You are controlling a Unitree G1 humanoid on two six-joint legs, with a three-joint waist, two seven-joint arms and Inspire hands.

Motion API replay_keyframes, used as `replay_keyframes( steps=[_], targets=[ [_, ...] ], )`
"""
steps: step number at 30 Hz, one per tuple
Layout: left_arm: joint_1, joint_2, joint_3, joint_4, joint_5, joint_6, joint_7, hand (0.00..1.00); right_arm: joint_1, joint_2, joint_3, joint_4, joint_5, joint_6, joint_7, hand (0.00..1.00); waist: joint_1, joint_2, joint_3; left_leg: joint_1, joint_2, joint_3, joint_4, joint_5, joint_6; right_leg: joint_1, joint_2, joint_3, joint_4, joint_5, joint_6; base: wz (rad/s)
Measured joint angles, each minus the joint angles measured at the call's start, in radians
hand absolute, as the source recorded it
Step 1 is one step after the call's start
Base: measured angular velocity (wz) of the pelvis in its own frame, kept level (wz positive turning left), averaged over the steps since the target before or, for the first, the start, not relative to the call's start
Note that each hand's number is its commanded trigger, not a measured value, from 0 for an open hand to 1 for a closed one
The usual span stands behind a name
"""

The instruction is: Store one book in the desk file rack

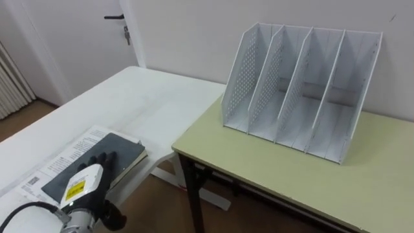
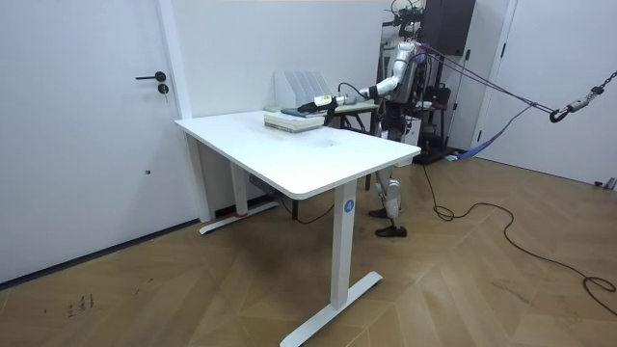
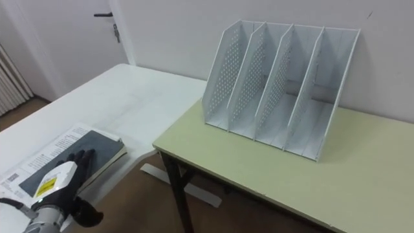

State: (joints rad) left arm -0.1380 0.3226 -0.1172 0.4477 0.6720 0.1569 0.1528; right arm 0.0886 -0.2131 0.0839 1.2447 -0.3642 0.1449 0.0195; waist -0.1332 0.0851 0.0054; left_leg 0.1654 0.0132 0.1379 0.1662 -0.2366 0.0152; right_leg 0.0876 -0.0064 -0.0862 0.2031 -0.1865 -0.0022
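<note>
Now the left hand lies atop the book.

On green desk, file rack stands far back against wall. Its four slots open toward near side, unblocked. Bare desktop before it. Desk adjoins white table, left.

One white table, one green desk, one file rack, one dark book.

Rack on desk, books on table
</note>
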Motion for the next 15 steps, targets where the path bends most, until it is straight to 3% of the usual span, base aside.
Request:
replay_keyframes(
  steps=[7,15],
  targets=[
    [-0.056,0.034,0.041,0.029,0.008,0.011,0.02,1.0,0.001,0.0,-0.028,0.0,-0.004,0.017,-0.013,0.0,0.0,0.001,-0.0013,0.006,0.0,0.0,0.0,0.0,0.0,0.0,0.002,0.006,0.0,0.0,0.0,-0.03],
    [-0.06,0.034,0.071,0.047,0.008,0.012,0.034,1.0,0.003,-0.002,-0.041,-0.002,-0.004,0.031,-0.017,0.0,-0.002,0.004,-0.0048,0.021,0.002,0.0,-0.001,0.0,0.0,0.014,0.005,0.008,0.0,0.0,-0.001,-0.01]
  ],
)
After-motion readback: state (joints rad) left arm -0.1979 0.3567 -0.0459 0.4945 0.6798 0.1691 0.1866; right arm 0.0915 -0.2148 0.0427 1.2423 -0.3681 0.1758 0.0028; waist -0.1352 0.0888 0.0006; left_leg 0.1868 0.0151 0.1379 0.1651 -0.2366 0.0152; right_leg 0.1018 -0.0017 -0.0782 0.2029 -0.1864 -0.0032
